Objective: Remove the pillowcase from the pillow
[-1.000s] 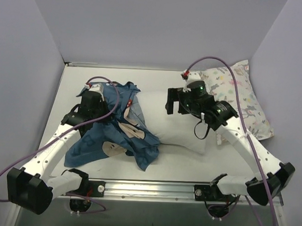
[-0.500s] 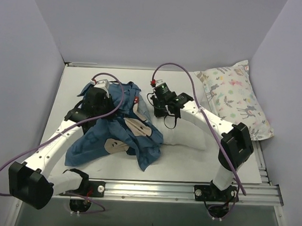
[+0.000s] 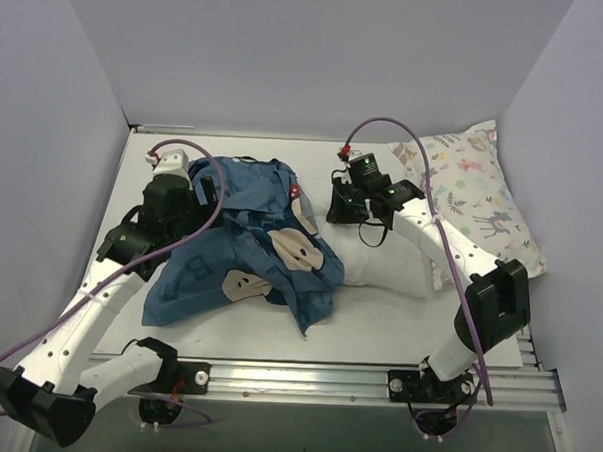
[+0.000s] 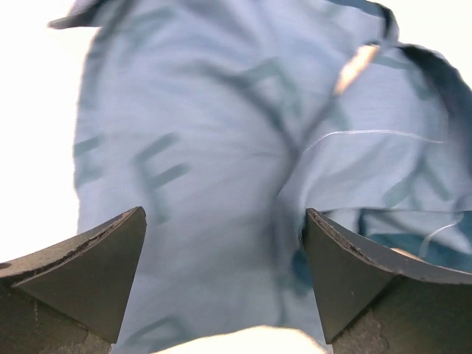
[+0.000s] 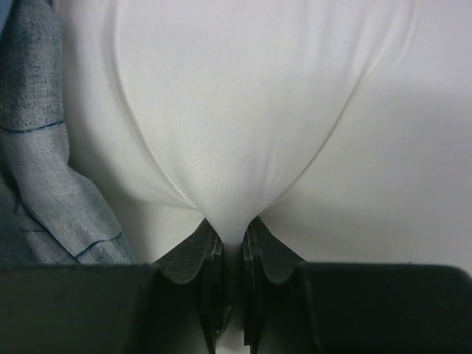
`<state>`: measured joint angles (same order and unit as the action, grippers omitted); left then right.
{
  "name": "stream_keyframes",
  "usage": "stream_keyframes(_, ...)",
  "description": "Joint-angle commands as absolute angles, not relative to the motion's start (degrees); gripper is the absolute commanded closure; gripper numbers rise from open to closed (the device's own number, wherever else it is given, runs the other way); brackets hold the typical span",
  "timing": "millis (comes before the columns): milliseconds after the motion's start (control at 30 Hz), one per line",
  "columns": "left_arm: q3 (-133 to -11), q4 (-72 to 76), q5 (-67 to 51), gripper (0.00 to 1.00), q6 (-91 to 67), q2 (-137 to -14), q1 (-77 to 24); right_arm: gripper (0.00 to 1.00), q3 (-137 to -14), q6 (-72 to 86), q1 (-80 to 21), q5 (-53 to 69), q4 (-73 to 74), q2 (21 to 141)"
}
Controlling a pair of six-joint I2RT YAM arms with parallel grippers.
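The dark blue pillowcase (image 3: 250, 249) lies crumpled across the left half of the table and covers the left end of the pillow (image 3: 395, 268). Only the pillow's plain white right end shows. My left gripper (image 3: 205, 189) hovers open over the pillowcase's far left part. In the left wrist view blue fabric (image 4: 221, 147) fills the space beyond the spread fingers of the left gripper (image 4: 224, 214), with nothing between them. My right gripper (image 3: 340, 204) is shut on a pinch of the pillow (image 5: 228, 110), drawn taut from the right gripper (image 5: 232, 225). A pillowcase edge (image 5: 44, 147) lies to the left.
A second pillow (image 3: 478, 194), white with small pastel animals and leaves, leans at the back right against the wall. The metal rail (image 3: 295, 376) carrying both arm bases runs along the near edge. Plain walls close in the table on the left, back and right.
The left gripper opened, let go of the pillowcase and drew back to the left. The right gripper swung in, shut on the pillow and pulled it slightly right; the pillowcase slid with it.
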<state>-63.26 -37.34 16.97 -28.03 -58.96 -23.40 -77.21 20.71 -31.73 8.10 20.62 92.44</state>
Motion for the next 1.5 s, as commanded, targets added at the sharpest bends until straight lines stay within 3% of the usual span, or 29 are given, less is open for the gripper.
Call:
stream_keyframes(0,-62.5,-42.18,23.99,0.05,-30.06,-55.29,-22.07,1.0,-77.51,23.28,-28.84,11.49,22.42,91.49)
stream_keyframes(300,-55.12,-47.81,21.62,0.03,-30.94,-51.33,-19.96,1.0,-85.33,25.4,-27.16,16.42,21.09,95.09)
stream_keyframes(500,-50.45,-41.14,6.61,0.03,-27.51,-51.33,-13.81,1.0,-89.29,26.72,-24.61,20.13,21.27,97.12)
stream_keyframes(567,-49.49,-39.47,2.49,0.08,-26.9,-51.94,-11.62,1.0,-90.44,26.89,-24.26,20.57,21.44,97.56)
stream_keyframes(600,-49.4,-39.2,1.59,0.14,-26.37,-52.2,-10.82,1.0,-90.87,26.81,-23.91,20.57,21.53,97.56)
stream_keyframes(633,-49.39,-39.29,1.15,0.37,-26.11,-52.38,-10.11,1.0,-91.31,26.72,-23.82,20.48,21.53,97.73)
stream_keyframes(767,-49.92,-40.69,0.44,0.98,-24.7,-54.4,-5.29,1.0,-91.32,26.46,-22.85,19.51,22.06,97.39)
stream_keyframes(800,-50.27,-40.95,0.79,1.0,-24.44,-54.84,-3.01,1.0,-91.23,26.37,-22.5,19.34,22.23,97.21)
stream_keyframes(1167,-55.1,-44.47,11.07,1.0,-23.03,-55.45,12.11,1.0,-90.0,25.49,-15.57,17.4,23.64,93.96)
stream_keyframes(1467,-55.46,-44.03,17.92,1.0,-28.2,-55.64,17.4,1.0,-88.86,25.58,-14.41,16.87,23.91,92.46)
